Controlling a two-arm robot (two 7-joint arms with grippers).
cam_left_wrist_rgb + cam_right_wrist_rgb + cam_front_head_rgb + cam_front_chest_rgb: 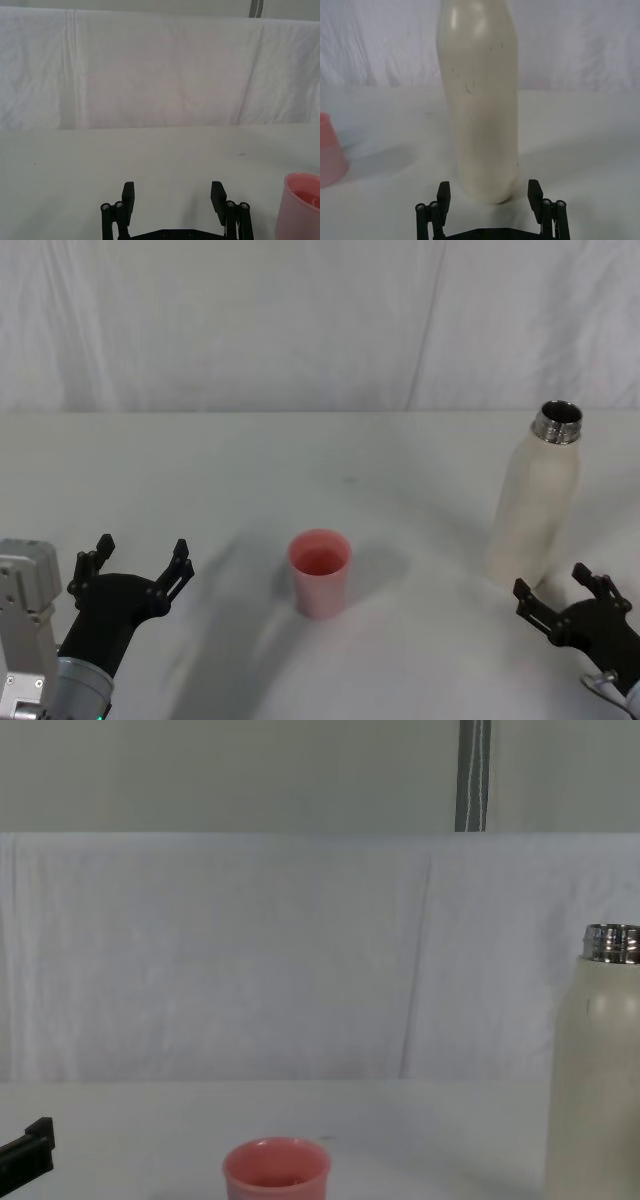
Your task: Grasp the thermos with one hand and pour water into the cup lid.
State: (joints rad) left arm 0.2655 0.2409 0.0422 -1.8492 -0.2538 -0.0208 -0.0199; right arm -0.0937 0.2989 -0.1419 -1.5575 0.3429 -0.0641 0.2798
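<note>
- The thermos (535,502) stands upright on the white surface (300,460), at the robot's right, with its steel neck (557,422) uncapped.
- The cup (320,572) stands upright near the middle of the surface, well apart from the thermos, its mouth facing up.
- The right gripper (570,592) sits low at the near right, just before the base of the thermos; its jaws are wide, and in the right wrist view the bottle's foot (487,190) lies between the two fingers (443,193) with a gap on each side.
- The left gripper (140,558) rests at the near left, apart from the cup; its jaws are wide with nothing between them.
- A white cloth backdrop (250,950) hangs behind the surface.
</note>
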